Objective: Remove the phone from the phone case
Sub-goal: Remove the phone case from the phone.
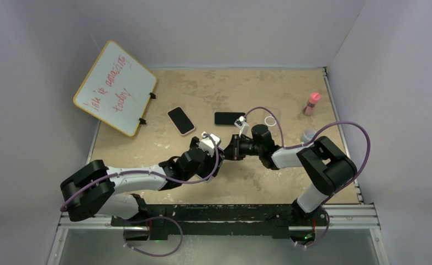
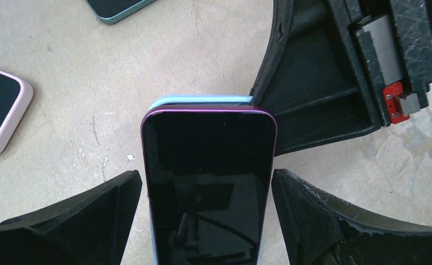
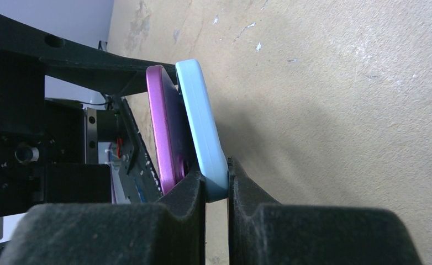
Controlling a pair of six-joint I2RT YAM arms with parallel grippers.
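Note:
A purple-edged phone (image 2: pixel 208 182) with a dark screen is held above the table, in front of a light blue phone case (image 2: pixel 203 100). In the right wrist view the phone (image 3: pixel 164 132) tilts away from the case (image 3: pixel 203 127), leaving a wedge gap at their near end. My left gripper (image 2: pixel 207 176) spans the phone's width, a fingertip (image 2: pixel 131 185) against each long edge. My right gripper (image 3: pixel 216 182) is shut on the case's near edge. Both grippers meet at the table's middle, left gripper (image 1: pixel 216 152) facing right gripper (image 1: pixel 233 149).
A phone in a pink case (image 1: pixel 181 120) and a dark phone (image 1: pixel 229 118) lie flat behind the grippers. A whiteboard (image 1: pixel 116 87) leans at the back left. A pink bottle (image 1: pixel 312 103), a white ring (image 1: pixel 270 120) and a clear cup (image 1: pixel 309 135) are on the right.

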